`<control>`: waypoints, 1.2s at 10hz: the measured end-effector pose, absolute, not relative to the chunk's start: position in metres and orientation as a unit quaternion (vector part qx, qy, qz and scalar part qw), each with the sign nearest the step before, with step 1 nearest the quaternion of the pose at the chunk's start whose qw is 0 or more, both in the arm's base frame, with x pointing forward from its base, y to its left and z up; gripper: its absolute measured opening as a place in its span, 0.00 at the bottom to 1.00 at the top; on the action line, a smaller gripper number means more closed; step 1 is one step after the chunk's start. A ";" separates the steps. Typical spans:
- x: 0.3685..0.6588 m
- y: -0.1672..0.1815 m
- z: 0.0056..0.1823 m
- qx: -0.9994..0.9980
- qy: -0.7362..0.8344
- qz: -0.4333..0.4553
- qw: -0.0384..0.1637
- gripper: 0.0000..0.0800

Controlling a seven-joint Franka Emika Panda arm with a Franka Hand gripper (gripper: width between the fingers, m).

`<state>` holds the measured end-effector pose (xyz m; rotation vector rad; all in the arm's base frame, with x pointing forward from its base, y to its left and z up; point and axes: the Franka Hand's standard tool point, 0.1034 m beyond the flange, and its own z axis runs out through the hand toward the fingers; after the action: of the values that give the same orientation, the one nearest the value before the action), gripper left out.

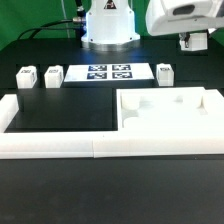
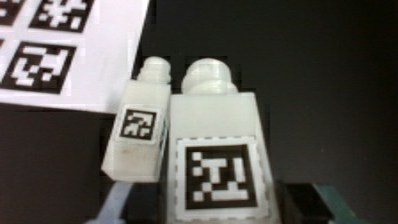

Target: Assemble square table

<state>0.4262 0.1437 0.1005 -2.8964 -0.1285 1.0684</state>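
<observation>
No legible text or numbers

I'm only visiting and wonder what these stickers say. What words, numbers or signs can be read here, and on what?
No words, letters, brand names or numbers are readable in either view.
Marker board: four black-and-white square code patterns, no text.
Leg blocks: square code tags, no text; in the exterior view such tags are too small to make out.

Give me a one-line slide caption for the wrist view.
Two tagged white leg blocks side by side against the black table, marker board beside them.
</observation>
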 end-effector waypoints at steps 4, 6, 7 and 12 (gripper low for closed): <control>0.523 0.124 0.140 -0.974 -0.064 0.212 0.056 0.36; 0.522 0.125 0.131 -0.987 -0.061 0.140 0.054 0.36; 0.528 0.125 0.131 -0.992 -0.059 0.099 0.055 0.36; 0.614 0.102 0.159 -0.994 -0.084 -0.050 0.057 0.36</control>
<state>0.6136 0.1025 0.1594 -3.0123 -0.2550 -0.1524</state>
